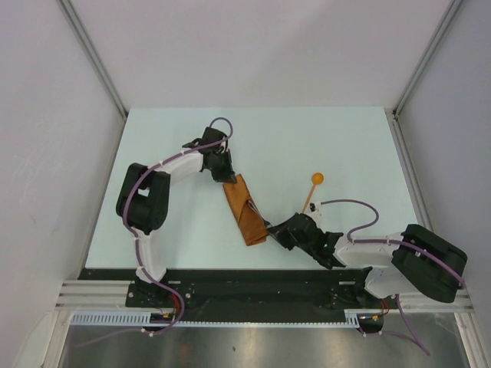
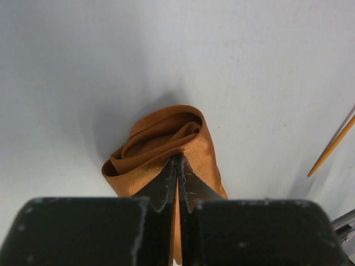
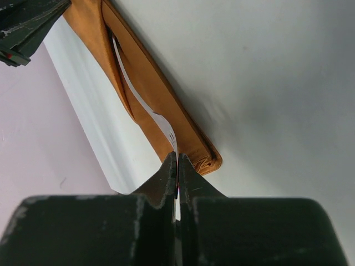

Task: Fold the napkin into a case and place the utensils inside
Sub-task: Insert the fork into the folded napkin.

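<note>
The rust-orange napkin is folded into a long narrow case [image 1: 245, 213] lying diagonally mid-table. My left gripper [image 1: 225, 175] is shut on the case's far end, and the cloth [image 2: 166, 138] bulges open just past its tips [image 2: 177, 160]. My right gripper [image 1: 276, 231] is at the case's near end, shut on the silver fork [image 3: 138, 94]. The fork runs from its tips [image 3: 177, 158] into the case's pocket [image 3: 161, 88]. The spoon with the orange bowl [image 1: 317, 178] lies on the table to the right of the case. Its thin handle shows in the left wrist view [image 2: 333, 145].
The white table [image 1: 345, 146] is boxed in by pale walls at the back and both sides. A black rail [image 1: 230, 280] runs along the near edge by the arm bases. The left gripper's body shows at the top left of the right wrist view [image 3: 22, 27].
</note>
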`<state>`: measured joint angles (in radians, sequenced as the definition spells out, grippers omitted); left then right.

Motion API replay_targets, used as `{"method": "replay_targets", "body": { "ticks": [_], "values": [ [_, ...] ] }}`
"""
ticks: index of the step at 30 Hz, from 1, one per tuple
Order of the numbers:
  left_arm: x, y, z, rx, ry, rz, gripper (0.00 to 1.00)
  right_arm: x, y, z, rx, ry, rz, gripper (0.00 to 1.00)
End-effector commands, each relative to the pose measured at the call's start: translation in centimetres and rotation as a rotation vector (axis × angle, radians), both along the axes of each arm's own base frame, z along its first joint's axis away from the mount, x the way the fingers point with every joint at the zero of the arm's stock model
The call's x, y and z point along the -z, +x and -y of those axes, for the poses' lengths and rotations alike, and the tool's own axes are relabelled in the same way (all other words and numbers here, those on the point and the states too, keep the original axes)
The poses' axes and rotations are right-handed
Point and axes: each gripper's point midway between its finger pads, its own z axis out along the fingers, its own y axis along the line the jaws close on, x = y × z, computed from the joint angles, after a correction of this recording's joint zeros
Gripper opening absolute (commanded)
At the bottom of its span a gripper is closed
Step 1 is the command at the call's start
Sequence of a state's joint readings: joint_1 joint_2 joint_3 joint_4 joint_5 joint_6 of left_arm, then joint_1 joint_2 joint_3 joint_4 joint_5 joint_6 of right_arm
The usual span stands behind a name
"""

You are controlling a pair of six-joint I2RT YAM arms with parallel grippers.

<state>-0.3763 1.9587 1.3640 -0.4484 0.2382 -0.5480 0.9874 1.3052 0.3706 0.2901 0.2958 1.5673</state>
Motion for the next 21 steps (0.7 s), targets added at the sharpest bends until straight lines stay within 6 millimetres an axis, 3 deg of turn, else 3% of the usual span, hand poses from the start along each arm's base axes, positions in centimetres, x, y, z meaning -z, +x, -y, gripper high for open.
{"method": "replay_targets", "body": {
  "ticks": [1,21],
  "values": [
    [-0.4,0.8,-0.2,0.012,0.023,0.024,0.03,-1.7,0.9,-1.9,0.003,0.078,0.037,0.0],
    [-0.4,0.4,0.3,0.021,0.018,0.014,0.02,-1.8,2.9,-4.0,0.039,0.159,0.099,0.0]
  ]
}}
